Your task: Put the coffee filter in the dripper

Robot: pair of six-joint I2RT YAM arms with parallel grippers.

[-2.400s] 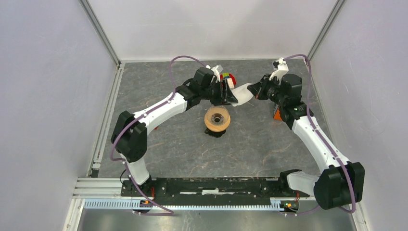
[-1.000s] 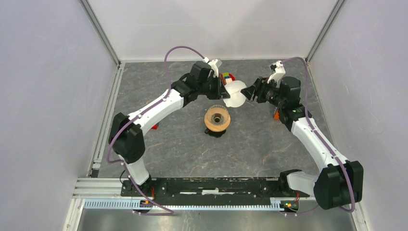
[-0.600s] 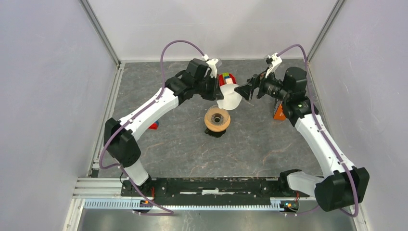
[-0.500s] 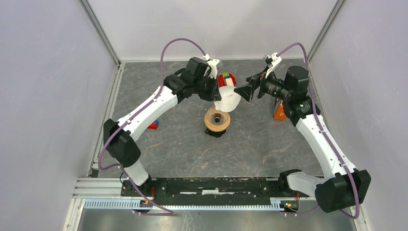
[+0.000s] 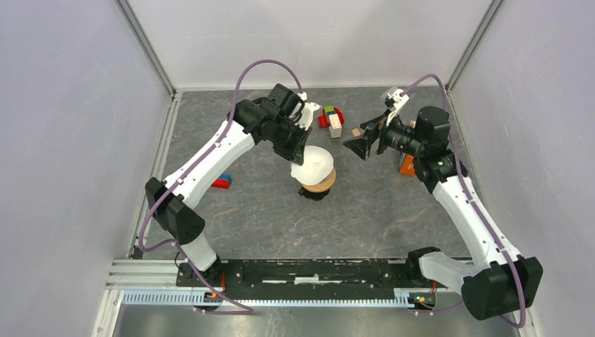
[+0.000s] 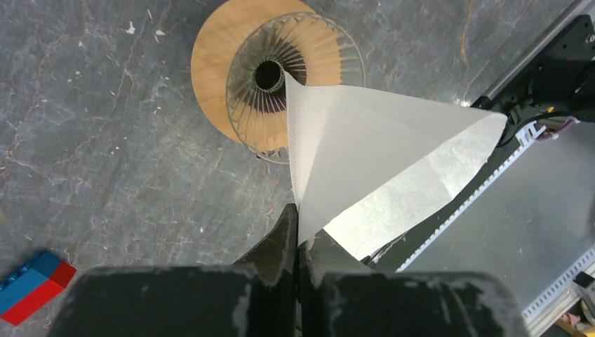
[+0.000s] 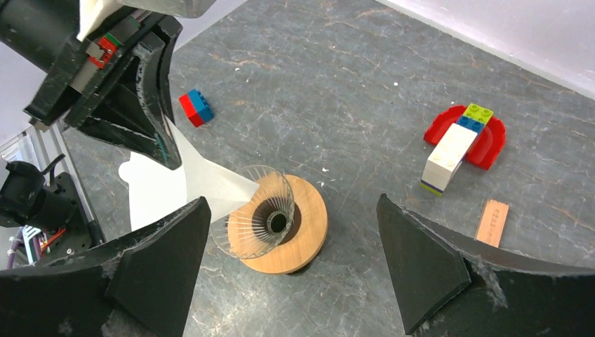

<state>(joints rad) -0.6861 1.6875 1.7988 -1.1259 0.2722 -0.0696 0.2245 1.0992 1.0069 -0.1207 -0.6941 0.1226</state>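
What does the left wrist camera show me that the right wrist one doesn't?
Left wrist only: the left gripper close up, shut on the coffee filter at its edge, with the tip near the hole of the dripper. Right wrist only: the right gripper wide open, the red arch, white block and tan strip. Both: filter, dripper, red-and-blue brick.

A robotics lab test cell: pale walls [image 5: 309, 35] and aluminium posts [image 5: 144, 45] enclose a grey tabletop [image 5: 281, 217]; left arm [image 5: 210, 158] and right arm [image 5: 470, 210] are bolted to a rail [image 5: 309, 270].
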